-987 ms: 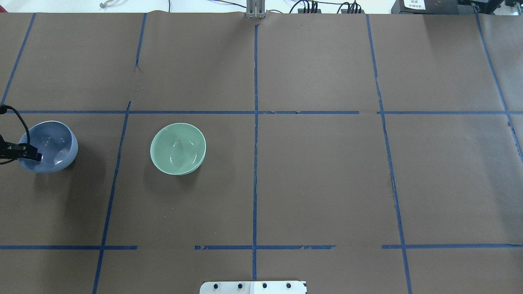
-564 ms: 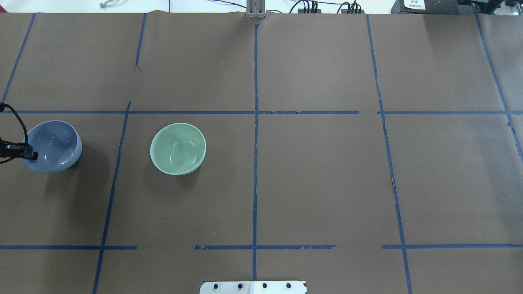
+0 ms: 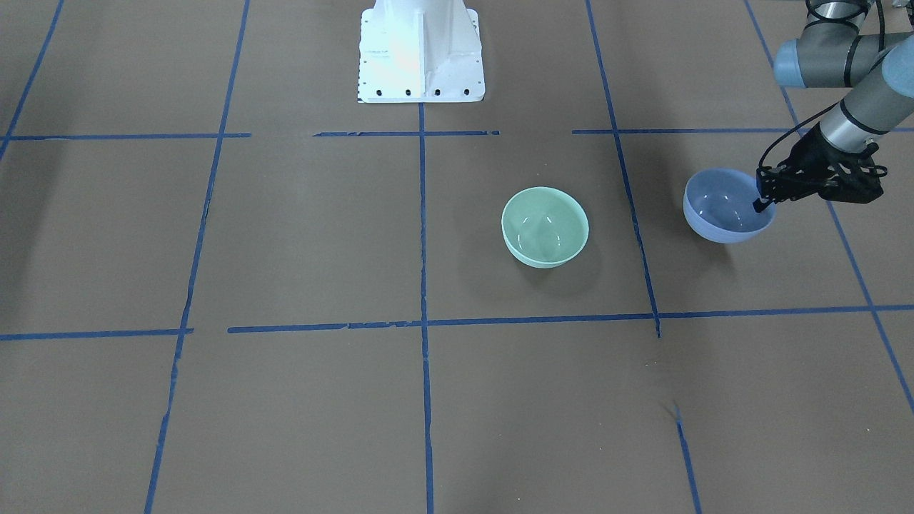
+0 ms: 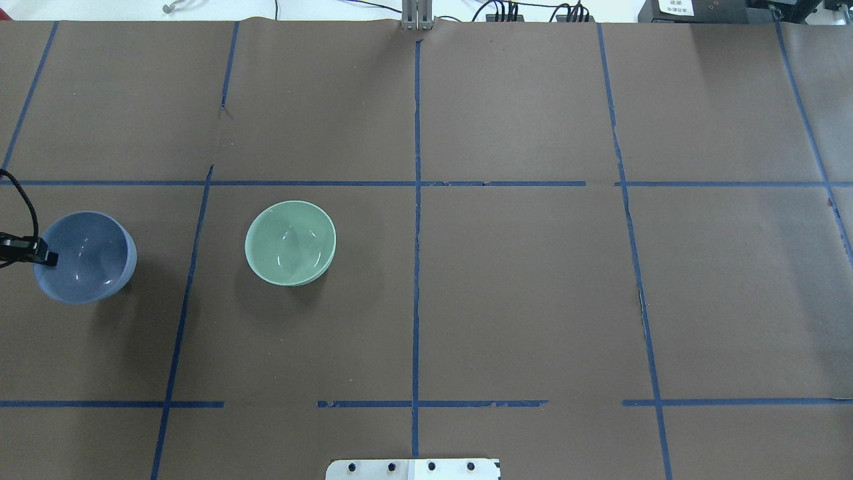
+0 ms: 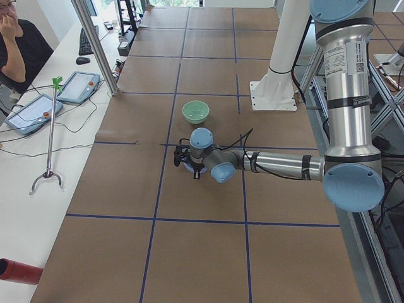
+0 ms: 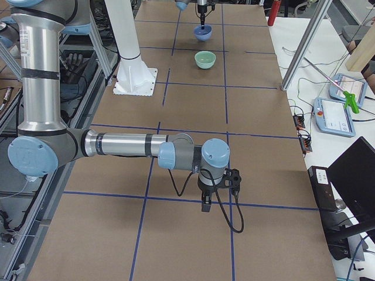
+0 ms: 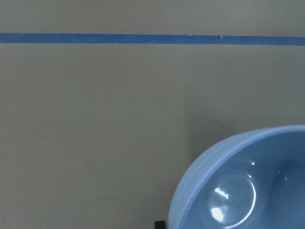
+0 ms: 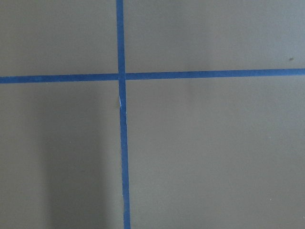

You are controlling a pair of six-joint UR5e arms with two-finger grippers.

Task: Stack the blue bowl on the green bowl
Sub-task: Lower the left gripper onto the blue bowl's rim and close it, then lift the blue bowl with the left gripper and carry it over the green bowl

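Note:
The blue bowl (image 4: 86,257) is at the table's left side, and my left gripper (image 4: 45,256) is shut on its rim on the side away from the green bowl. In the front-facing view the blue bowl (image 3: 725,207) hangs from the left gripper (image 3: 760,204), a little above its shadow. The left wrist view shows its inside (image 7: 248,186). The green bowl (image 4: 290,243) sits upright and empty on the table, about a bowl's width and a half to the right of the blue one. My right gripper (image 6: 205,205) shows only in the exterior right view; it is open.
Brown paper with blue tape lines (image 4: 416,200) covers the table. The robot's white base (image 3: 420,50) stands at the near middle edge. An operator (image 5: 19,44) sits beside tablets (image 5: 79,87) on a side bench.
The blue bowl, held by the left gripper, has shifted toward the robot's side and looks slightly larger and more level, as if raised. The green bowl has not moved.

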